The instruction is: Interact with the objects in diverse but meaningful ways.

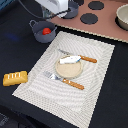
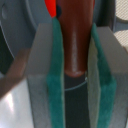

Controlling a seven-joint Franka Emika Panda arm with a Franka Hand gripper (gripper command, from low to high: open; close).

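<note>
A pale woven rectangular placemat [image 1: 70,75] covers the middle of the dark tabletop [image 1: 15,45]. Beyond it, at the exterior view's upper right, stands a pinkish toy stove top [image 1: 107,27] with black round burners. On the placemat sits a round cream plate [image 1: 69,70] holding a pale silvery flat piece [image 1: 70,60]; a wooden-handled knife [image 1: 80,56] lies just behind the plate and a wooden-handled fork [image 1: 64,80] just in front of it. Off the mat's far corner, at the exterior view's upper left, a small grey handled pot [image 1: 43,31] holds a red tomato [image 1: 46,31]. A yellow scored bread loaf [image 1: 15,78] lies on the bare tabletop, just beside the placemat's edge on the exterior view's left.

The white robot arm [image 1: 55,7] hangs above the grey pot. In the wrist view, the gripper [image 2: 76,75] is closed narrowly, its green-padded fingers [image 2: 54,85] pressed against both sides of a brown sausage [image 2: 75,37], which stands lengthwise between them; the tomato and pot show behind it.
</note>
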